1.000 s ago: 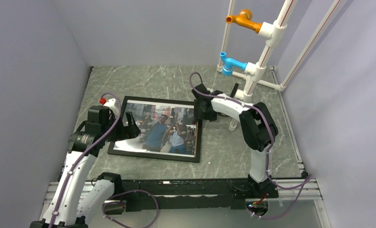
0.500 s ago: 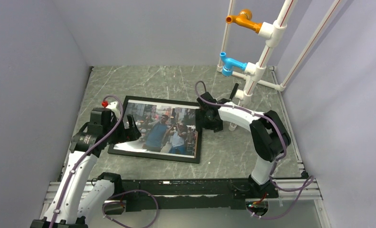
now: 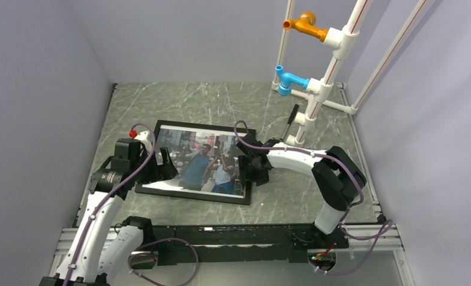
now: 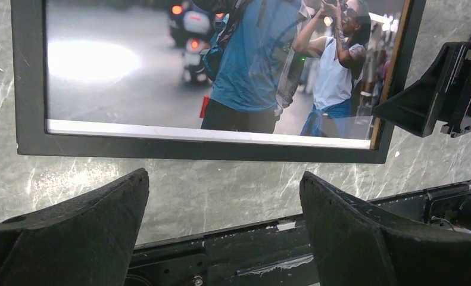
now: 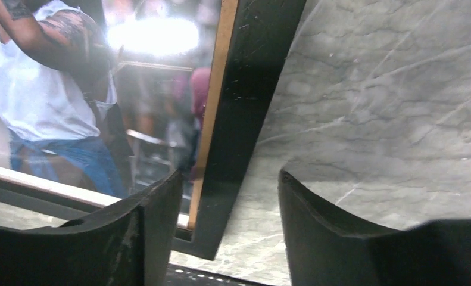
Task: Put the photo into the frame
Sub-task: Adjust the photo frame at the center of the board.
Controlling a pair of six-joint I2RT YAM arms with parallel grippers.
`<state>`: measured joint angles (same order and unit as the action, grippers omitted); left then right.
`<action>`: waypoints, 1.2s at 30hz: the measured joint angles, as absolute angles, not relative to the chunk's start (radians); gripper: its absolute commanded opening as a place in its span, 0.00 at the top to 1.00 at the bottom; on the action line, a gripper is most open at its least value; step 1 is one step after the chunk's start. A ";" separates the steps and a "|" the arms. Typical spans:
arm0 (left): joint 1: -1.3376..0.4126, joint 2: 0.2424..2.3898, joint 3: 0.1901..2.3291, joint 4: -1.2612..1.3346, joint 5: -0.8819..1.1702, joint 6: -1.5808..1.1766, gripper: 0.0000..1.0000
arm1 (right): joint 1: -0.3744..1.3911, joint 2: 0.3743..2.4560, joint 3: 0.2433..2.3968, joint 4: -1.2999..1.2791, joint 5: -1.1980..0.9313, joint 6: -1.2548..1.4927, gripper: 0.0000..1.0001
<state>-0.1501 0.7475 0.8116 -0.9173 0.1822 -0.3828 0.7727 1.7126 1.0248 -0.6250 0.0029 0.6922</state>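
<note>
The frame (image 3: pixel 192 196) lies flat on the table with its black front up. The photo (image 3: pixel 202 161) of a man in a blue shirt sits inside it. My left gripper (image 3: pixel 163 165) hovers over the frame's left end, open and empty. In the left wrist view its fingers (image 4: pixel 224 176) stand wide apart, just short of the frame's rail (image 4: pixel 191 149) and the photo (image 4: pixel 161 71). My right gripper (image 3: pixel 250 169) is open at the frame's right edge. In the right wrist view its fingers (image 5: pixel 230 174) straddle the right rail (image 5: pixel 250 89) near the near corner, beside the photo (image 5: pixel 72 89).
A white pipe rack (image 3: pixel 334 56) with an orange fitting (image 3: pixel 303 24) and a blue fitting (image 3: pixel 289 80) stands at the back right. A black lever (image 3: pixel 292 114) sticks out at its foot. Grey walls close the left, back and right. A black rail (image 3: pixel 233 235) runs along the near edge.
My right gripper has moved from the frame's far right corner towards me along the right rail. The left gripper has shifted slightly. The frame and photo have not moved.
</note>
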 measured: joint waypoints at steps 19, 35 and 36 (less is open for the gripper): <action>-0.150 0.735 0.802 -0.908 0.195 -0.387 0.01 | 0.630 1.782 1.110 -0.654 -0.062 0.638 1.00; -0.150 0.738 0.802 -0.902 0.206 -0.386 0.01 | 0.516 1.868 1.211 -0.690 -0.144 0.554 1.00; -0.150 0.738 0.802 -0.902 0.206 -0.386 0.01 | 0.513 1.868 1.212 -0.688 -0.144 0.553 1.00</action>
